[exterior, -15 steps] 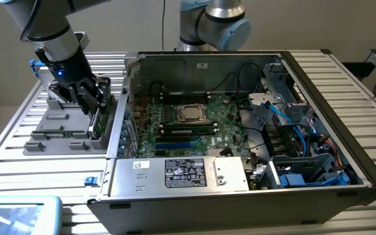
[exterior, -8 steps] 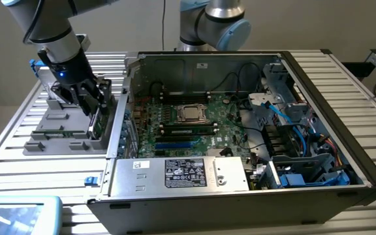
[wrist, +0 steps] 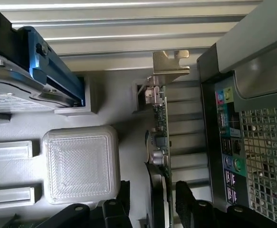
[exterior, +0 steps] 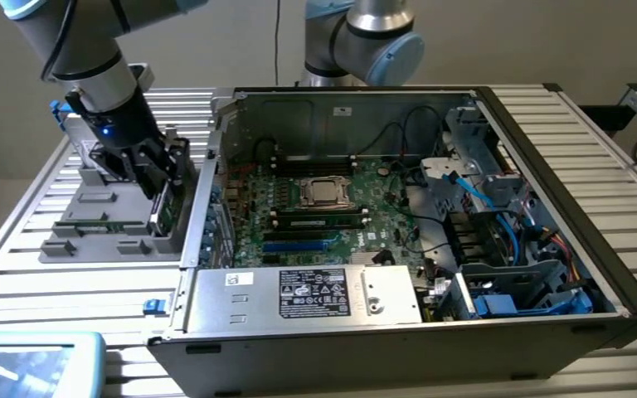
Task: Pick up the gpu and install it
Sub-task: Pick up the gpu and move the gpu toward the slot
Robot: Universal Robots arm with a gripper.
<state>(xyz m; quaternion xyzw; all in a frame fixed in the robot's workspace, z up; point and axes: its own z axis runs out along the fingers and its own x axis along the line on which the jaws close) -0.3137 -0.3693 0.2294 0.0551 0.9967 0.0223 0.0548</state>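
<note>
A silver surface [exterior: 64, 290] made of long metal strips fills the room's middle, with a plain wall behind it. A big black computer case [exterior: 407, 365] lies open on it. Inside you can see the green main board [exterior: 318, 215] and a silver box with a label [exterior: 308, 294]. The base of another robot arm [exterior: 363, 41] stands behind the case.

Just beside the case, on the exterior view's left, sits a gray holder [exterior: 86, 224] with slots in it. The gpu [exterior: 165, 214] stands on its thin edge in the holder, at the side nearest the case. It is not in the case yet.

The robot arm reaches down over the holder. Its gripper [exterior: 159, 186] is low, right at the gpu.

From the wrist view, the gpu [wrist: 163, 123] looks thin and green, with its shiny silver end piece [wrist: 169, 64] at the far end. The gripper [wrist: 152, 190] is wide open. One black finger [wrist: 124, 197] is on each side of the card, so the card is between them. They are not squeezing it. A hard drive with a blue rail [wrist: 14, 85] and a square pale block [wrist: 81, 164] sit in the holder too, well apart from the card. The back of the case, with its plugs [wrist: 228, 142], is close on the other side.
</note>
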